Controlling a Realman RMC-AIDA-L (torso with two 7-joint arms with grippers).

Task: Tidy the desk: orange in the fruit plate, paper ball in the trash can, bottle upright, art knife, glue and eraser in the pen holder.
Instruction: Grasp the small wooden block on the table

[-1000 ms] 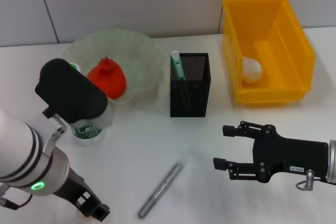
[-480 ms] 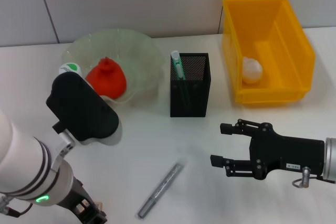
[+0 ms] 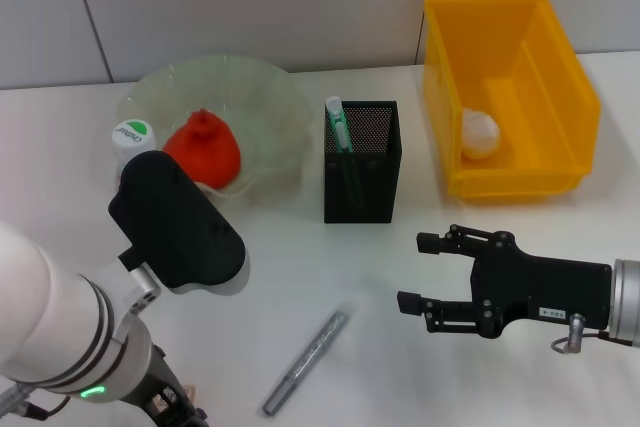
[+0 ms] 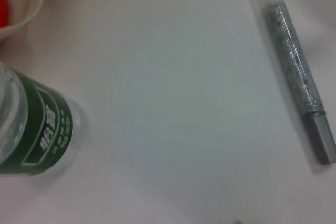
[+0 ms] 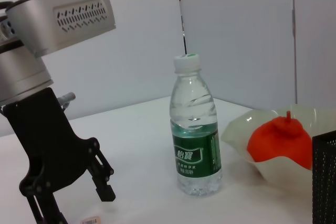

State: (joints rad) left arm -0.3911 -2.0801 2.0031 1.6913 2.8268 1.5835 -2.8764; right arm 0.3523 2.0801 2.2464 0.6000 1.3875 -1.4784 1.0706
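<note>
The white table [image 3: 300,277] is mostly sorted: clear green-label water bottle [image 5: 195,129] stands near its left edge. Black right gripper [image 3: 420,272] is spread empty; left gripper [image 5: 100,174] too. The thin grey glue stick [image 3: 305,362] near the front edge could roll if nudged.

Head view down over the desk, both wrist views low, sharing the bottle [image 5: 195,135].
</note>
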